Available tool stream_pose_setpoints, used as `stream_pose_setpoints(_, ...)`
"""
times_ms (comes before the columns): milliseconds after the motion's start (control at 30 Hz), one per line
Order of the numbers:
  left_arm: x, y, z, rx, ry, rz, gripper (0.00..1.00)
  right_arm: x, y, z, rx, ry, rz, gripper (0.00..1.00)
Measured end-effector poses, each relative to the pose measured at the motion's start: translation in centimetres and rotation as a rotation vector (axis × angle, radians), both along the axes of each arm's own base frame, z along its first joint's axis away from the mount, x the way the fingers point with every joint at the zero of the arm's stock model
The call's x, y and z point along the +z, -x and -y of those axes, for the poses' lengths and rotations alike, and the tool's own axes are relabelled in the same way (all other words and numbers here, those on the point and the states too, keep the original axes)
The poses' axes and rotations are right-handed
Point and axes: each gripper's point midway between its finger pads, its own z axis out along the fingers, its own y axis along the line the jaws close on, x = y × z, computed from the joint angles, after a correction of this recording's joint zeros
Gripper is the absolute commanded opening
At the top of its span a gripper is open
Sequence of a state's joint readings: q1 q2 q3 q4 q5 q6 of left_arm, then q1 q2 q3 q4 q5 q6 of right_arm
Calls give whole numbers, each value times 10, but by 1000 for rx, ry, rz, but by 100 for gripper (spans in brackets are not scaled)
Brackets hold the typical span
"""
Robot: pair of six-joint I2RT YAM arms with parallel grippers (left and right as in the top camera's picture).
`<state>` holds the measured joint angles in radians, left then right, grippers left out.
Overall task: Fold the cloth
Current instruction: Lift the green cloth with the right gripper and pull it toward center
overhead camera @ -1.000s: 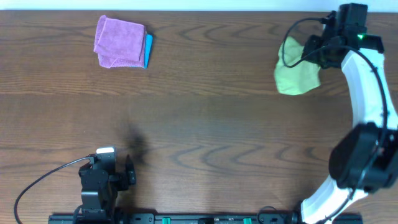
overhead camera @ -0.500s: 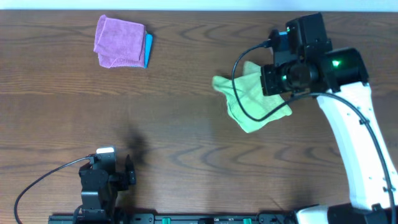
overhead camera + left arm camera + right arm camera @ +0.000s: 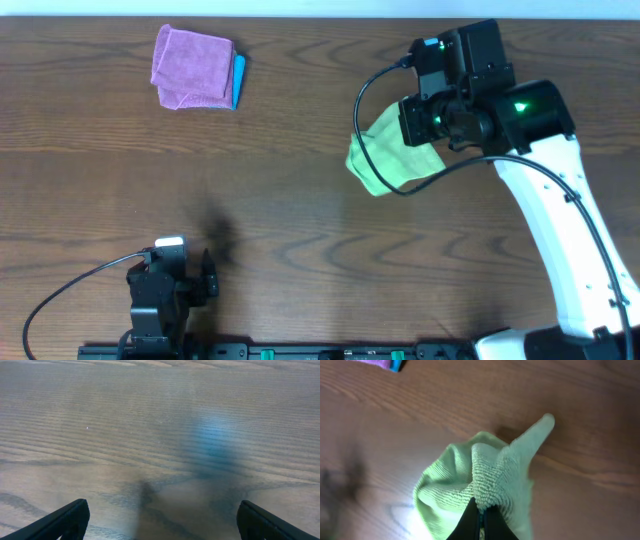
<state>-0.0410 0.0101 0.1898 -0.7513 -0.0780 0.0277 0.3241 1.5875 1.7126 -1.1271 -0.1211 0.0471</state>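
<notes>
Cloth farther left — between right jaws

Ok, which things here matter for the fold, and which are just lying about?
For the job: lime-green cloth, bunched and pinched in the right gripper; left gripper, open, holding nothing.
Lying about: purple cloth, folded; blue cloth showing at its edge.

Left of cloth, folded pile.

R arm extended fwd, right gripper pinched tight on the cloth. L arm tucked by its base, left gripper spread wide.
</notes>
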Motion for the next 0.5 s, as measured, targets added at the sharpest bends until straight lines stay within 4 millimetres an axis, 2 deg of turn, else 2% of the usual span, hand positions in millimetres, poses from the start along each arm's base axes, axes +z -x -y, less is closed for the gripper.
stream_pose_setpoints(133,0,0,0,0,0,0,95,-18,-26,-7,-5,6,8,1)
stream_pose_setpoints(167,0,0,0,0,0,0,95,-25,-39,-10,-7,8,23,20)
stream_pose_setpoints(200,0,0,0,0,0,0,95,-34,-63,-16,-13,6,65,81)
stream_pose_setpoints(233,0,0,0,0,0,0,95,-39,-74,-19,-18,5,80,99)
stream_pose_setpoints(300,0,0,0,0,0,0,95,-61,-102,-24,-32,15,107,99)
stream_pose_setpoints(333,0,0,0,0,0,1,95,-79,-106,-24,-35,32,73,99)
stream_pose_setpoints(400,0,0,0,0,0,1,95,-111,-98,-20,-43,72,-28,99)
stream_pose_setpoints(500,0,0,0,0,0,0,95,-126,-82,-14,-54,102,-115,99)
